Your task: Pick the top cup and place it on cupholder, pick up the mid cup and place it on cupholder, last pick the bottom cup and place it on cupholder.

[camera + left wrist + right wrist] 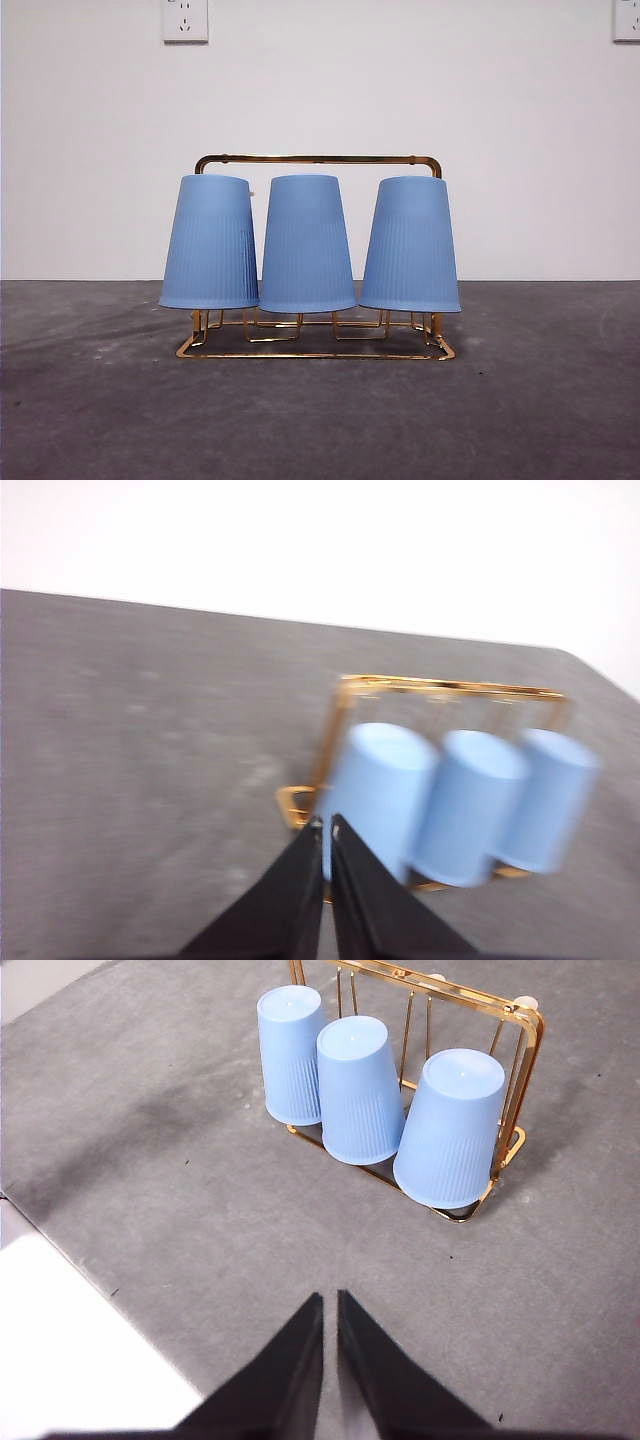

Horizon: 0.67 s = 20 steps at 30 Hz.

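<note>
Three blue ribbed cups stand upside down side by side on the gold wire cupholder (318, 159): a left cup (208, 245), a middle cup (306, 245) and a right cup (411, 245). Nothing shows which is the top, mid or bottom cup. My left gripper (327, 825) is shut and empty, hovering off one end of the cupholder (450, 688), well away from the end cup (375, 790). My right gripper (330, 1298) is shut and empty too, well back from the cupholder (525, 1060) and its cups (360, 1090). Neither arm appears in the front view.
The rack stands on a dark grey tabletop (100, 400) before a white wall with two sockets (185, 20). In the right wrist view the table's edge (90, 1290) runs close to that gripper.
</note>
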Tool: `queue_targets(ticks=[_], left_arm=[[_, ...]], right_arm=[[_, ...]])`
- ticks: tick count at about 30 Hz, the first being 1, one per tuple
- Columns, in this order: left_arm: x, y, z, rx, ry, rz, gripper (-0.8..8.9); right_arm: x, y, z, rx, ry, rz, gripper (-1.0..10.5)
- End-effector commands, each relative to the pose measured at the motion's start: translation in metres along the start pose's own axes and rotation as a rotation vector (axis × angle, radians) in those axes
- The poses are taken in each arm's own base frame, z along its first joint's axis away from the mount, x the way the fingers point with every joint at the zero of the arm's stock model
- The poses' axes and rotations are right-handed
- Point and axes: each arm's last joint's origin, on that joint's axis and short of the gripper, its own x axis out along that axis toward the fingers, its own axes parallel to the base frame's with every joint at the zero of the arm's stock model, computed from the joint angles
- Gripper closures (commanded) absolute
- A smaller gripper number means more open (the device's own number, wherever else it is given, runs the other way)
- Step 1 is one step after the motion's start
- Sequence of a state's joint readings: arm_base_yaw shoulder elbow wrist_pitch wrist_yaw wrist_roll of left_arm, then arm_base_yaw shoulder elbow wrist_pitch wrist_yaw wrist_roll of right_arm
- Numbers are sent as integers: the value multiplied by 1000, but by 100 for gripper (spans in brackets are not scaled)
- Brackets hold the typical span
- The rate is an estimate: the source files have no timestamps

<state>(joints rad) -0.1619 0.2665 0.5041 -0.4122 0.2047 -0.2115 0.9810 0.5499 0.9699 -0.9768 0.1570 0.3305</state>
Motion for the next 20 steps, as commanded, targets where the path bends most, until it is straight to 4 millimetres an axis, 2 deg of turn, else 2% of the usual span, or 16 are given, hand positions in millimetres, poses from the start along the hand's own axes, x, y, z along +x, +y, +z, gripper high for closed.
queue_targets(ticks=[1,5,9,13,20], left_arm=[[5,11,-25,43,-31,49,806],[10,25,-56,37,-60,113,806],[16,36,-77,28,-78,198,806],[20,45,-91,13,-60,283,806],[24,52,-107,0,-31,312,806]], right_arm=[[-1,1,2,6,-10,12,928],[-1,1,2,6,-10,12,928],[-1,1,2,6,-10,12,928],[-1,1,2,6,-10,12,928],[-1,1,2,6,-10,12,928]])
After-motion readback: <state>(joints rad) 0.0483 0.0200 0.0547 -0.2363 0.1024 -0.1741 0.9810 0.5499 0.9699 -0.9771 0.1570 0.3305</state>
